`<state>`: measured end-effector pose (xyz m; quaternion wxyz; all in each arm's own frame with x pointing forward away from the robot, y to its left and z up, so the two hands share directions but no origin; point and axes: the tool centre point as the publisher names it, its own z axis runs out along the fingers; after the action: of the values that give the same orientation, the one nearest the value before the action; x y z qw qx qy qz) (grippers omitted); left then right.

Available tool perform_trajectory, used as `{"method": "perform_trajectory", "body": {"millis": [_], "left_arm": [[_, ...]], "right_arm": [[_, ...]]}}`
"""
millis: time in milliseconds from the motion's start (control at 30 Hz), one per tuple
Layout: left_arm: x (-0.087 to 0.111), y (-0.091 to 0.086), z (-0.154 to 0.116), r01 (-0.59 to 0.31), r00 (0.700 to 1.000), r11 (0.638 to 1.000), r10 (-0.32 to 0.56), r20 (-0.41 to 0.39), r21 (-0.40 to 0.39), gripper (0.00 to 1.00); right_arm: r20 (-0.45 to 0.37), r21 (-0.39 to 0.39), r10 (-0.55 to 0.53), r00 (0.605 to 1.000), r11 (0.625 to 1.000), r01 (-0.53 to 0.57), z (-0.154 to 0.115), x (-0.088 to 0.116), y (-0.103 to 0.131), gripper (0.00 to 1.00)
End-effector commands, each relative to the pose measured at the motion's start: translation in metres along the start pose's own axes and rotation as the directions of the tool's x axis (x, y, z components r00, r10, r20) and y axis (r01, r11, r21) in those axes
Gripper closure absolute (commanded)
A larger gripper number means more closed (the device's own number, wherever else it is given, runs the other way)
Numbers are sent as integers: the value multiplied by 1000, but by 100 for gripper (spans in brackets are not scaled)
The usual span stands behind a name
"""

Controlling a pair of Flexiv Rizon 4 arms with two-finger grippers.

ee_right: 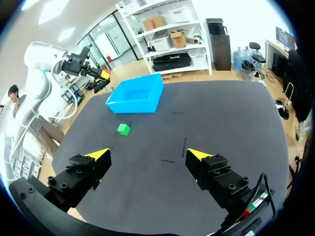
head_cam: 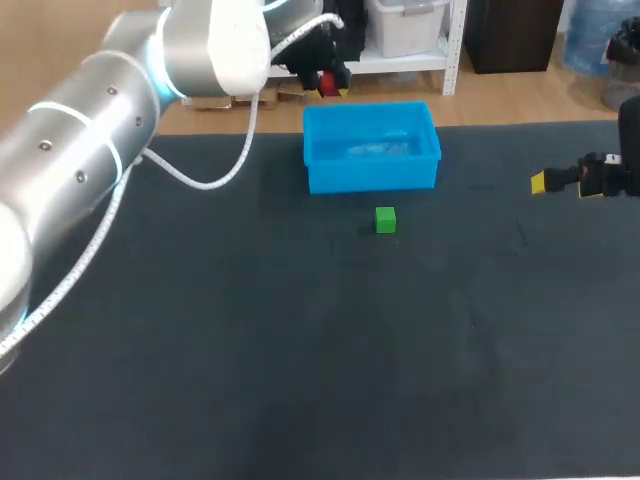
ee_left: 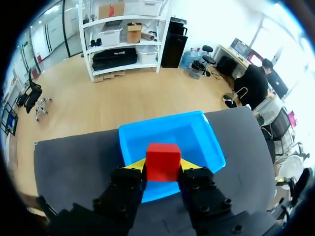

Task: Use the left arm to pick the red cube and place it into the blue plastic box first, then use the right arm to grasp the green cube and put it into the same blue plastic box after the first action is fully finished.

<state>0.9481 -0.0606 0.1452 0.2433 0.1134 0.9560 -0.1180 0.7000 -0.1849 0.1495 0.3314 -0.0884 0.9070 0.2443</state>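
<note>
Red cube sits clamped between the two yellow-tipped fingers of the left claw, one fingertip pressing each side. The claw holds it in the air above the blue plastic box, clear of the box's walls. The green cube rests on the dark surface near the box's front wall, not touching it. The right claw hangs at the right side of the surface, fingers wide apart with nothing between them, well apart from the green cube.

Head overhead, wrists lower, all sharing box
</note>
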Motion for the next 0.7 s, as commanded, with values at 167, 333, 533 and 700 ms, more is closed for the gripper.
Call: {"method": "perform_trajectory", "body": {"millis": [167, 333, 533, 700], "left_arm": [[-5, 7, 20, 22, 1000, 1000, -22, -10, 22, 100], [-6, 6, 27, 8, 1000, 1000, -8, -4, 21, 100], [-6, 0, 33, -17, 1000, 1000, 17, -4, 19, 100], [-4, -3, 42, -22, 1000, 1000, 23, -13, 14, 100]], "right_arm": [[-1, 2, 0, 1000, 1000, 0, 0, 0, 0, 0], [-1, 2, 0, 1000, 1000, 0, 0, 0, 0, 0], [-1, 2, 0, 1000, 1000, 0, 0, 0, 0, 0], [-1, 2, 0, 1000, 1000, 0, 0, 0, 0, 0]]}}
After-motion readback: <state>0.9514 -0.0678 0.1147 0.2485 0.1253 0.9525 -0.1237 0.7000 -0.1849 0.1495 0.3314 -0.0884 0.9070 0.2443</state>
